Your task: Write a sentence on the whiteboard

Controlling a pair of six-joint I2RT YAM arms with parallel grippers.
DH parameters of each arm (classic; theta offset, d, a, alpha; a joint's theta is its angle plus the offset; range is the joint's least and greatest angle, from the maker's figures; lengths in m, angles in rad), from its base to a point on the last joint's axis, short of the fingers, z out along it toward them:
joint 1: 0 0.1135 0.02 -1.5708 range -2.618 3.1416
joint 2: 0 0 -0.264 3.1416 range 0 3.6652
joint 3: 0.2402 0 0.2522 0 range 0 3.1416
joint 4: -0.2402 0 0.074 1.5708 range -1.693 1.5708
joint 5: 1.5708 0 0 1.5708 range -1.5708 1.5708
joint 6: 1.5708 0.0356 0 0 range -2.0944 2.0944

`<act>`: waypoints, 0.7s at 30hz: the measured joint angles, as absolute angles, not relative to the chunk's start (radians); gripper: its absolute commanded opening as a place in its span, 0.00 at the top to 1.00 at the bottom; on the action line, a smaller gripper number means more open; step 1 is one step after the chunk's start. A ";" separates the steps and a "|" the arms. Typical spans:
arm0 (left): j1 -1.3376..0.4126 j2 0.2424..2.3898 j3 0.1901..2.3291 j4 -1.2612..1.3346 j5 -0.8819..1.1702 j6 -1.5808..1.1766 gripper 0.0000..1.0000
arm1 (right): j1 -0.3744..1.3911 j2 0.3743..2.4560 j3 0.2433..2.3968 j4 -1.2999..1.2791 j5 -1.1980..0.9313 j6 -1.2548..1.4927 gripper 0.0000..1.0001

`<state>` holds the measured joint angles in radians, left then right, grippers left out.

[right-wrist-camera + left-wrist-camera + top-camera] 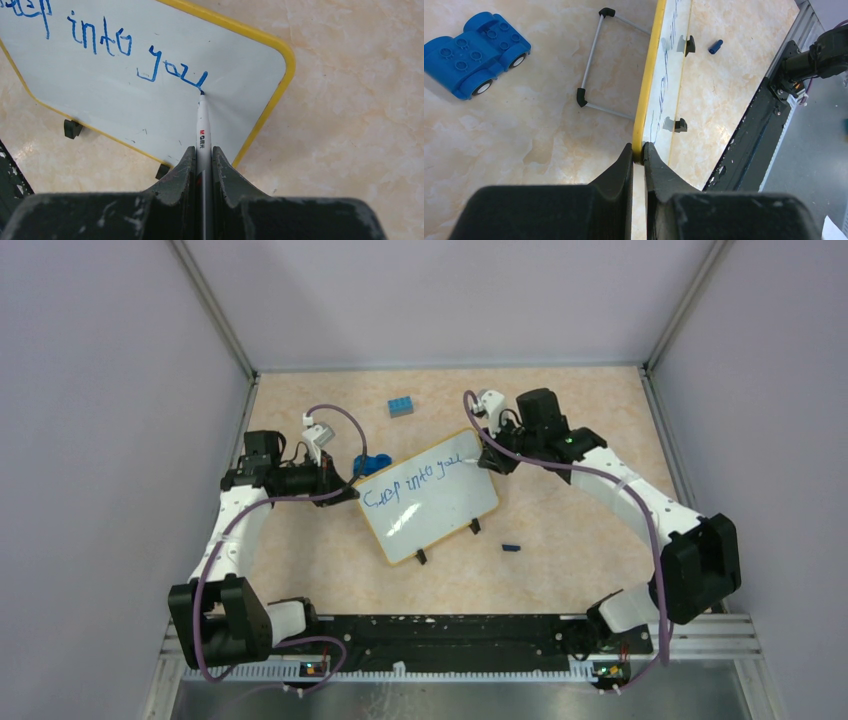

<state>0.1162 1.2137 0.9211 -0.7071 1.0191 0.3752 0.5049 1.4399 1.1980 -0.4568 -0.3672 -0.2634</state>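
Nearest the arm bases, on the near side of the whiteboard (428,498), a small blue pen cap (511,547) lies loose on the counter (560,540), just apart from the board's black clip feet (421,557). The board itself sits mid-counter, turned askew between the two arms. At its left short edge the left end effector (638,150) is pinched narrow on the yellow rim, apparently to steady the board against the push of writing. At the board's right end the right end effector (202,155) is clamped on a white marker (202,120). The barrel runs out between the fingers so that the tip meets the surface at a slant, touching the tail of the last blue letter. The sentence (100,40) runs in one line and ends in what looks like "into you", so it is likely close to done. Behind the board is its wire frame, and beyond the board's left end sits a blue toy car (476,52), with a blue brick (401,406) farther off.
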 measured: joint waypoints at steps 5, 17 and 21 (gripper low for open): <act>0.116 1.213 0.921 -0.707 1.019 0.375 1.00 | 0.494 1.439 1.200 -0.472 -0.372 -0.270 1.00; 0.116 1.213 0.921 -0.707 1.019 0.376 1.00 | 0.487 1.438 1.252 -0.479 -0.386 -0.269 1.00; 0.116 1.213 0.921 -0.707 1.019 0.376 1.00 | 0.487 1.438 1.252 -0.479 -0.385 -0.269 1.00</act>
<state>0.1162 1.2133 0.9211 -0.7074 1.0195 0.3756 0.4866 1.4384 1.2522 -0.4789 -0.3855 -0.2691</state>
